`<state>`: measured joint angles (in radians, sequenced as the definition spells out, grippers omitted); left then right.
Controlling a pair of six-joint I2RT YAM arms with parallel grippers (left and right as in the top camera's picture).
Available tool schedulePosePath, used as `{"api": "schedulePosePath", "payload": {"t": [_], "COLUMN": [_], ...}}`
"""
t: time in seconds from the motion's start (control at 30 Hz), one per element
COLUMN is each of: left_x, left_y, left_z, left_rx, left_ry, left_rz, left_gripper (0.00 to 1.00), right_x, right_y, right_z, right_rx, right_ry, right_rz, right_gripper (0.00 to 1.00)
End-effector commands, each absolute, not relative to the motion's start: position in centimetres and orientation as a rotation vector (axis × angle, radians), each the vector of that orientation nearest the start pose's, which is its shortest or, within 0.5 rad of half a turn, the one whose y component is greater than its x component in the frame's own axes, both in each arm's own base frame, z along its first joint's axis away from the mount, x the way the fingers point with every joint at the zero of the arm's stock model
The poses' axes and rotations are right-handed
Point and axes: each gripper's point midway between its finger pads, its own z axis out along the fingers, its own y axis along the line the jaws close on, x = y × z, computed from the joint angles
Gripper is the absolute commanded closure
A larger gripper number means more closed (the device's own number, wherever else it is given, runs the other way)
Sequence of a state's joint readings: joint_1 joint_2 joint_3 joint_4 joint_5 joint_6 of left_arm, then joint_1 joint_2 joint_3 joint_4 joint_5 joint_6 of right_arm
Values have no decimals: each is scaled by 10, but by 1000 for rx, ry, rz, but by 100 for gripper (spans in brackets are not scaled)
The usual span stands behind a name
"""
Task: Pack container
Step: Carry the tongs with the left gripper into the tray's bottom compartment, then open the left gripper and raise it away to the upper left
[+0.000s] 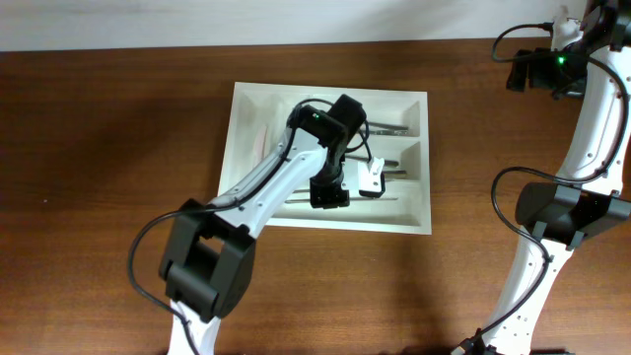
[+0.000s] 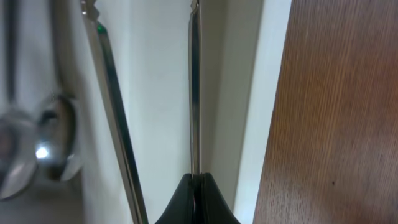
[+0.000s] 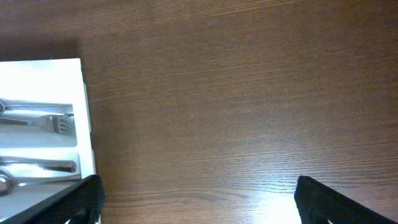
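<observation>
left claw (image 2: 196, 200) pinched on metal handle (image 2: 194, 93) in tray (image 1: 335, 91) | right claw (image 3: 199, 202) wide apart over table (image 3: 249, 93)

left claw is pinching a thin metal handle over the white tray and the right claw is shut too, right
No: the right claw is open, its fingers wide apart over the table, as the right wrist view shows. The left claw does pinch a thin metal handle over the white tray.

One container (image 1: 246, 108) stands on one table (image 1: 99, 148), with two arms (image 1: 266, 182) (image 1: 601, 128). Inside: two spoons (image 2: 59, 143) (image 2: 15, 155), one fork (image 3: 53, 124), two thin metal handles (image 2: 115, 124) (image 2: 194, 93).
</observation>
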<state>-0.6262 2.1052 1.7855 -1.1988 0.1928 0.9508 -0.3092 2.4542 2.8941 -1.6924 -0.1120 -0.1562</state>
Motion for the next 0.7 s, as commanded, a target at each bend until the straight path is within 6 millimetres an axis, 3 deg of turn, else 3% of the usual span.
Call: {"api": "schedulePosePath", "payload": {"t": [0.0, 0.07, 0.1, 0.13, 0.17, 0.33, 0.47, 0.57, 0.67], "left_x": [319, 321, 321, 322, 323, 337, 380, 424, 462], "left_y": [-274, -275, -275, -276, -276, -277, -260, -222, -159], "left_z": [66, 66, 66, 66, 66, 77, 122, 170, 210], "left_rx": [-2282, -2289, -2290, -2292, -2295, -2226, -2063, -1802, -1325], "left_ry": [-2217, -2223, -2224, -2226, -2229, -2354, -2652, -2981, -3333], "left_rz": [300, 297, 297, 296, 296, 292, 281, 270, 272], "left_gripper": [98, 97, 82, 58, 22, 14, 8, 5, 3], "right_x": [475, 475, 475, 475, 475, 475, 475, 475, 475], "right_y": [-136, -136, -136, -136, -136, -136, -136, -136, -136], "right_z": [222, 222, 222, 222, 222, 222, 222, 222, 222], "right_rx": [205, 205, 205, 205, 205, 205, 205, 205, 205], "right_ry": [2768, 2768, 2768, 2768, 2768, 2768, 2768, 2768, 2768], "right_rz": [26, 26, 26, 26, 26, 26, 26, 26, 26], "right_gripper": [1, 1, 1, 1, 1, 1, 1, 1, 1]}}
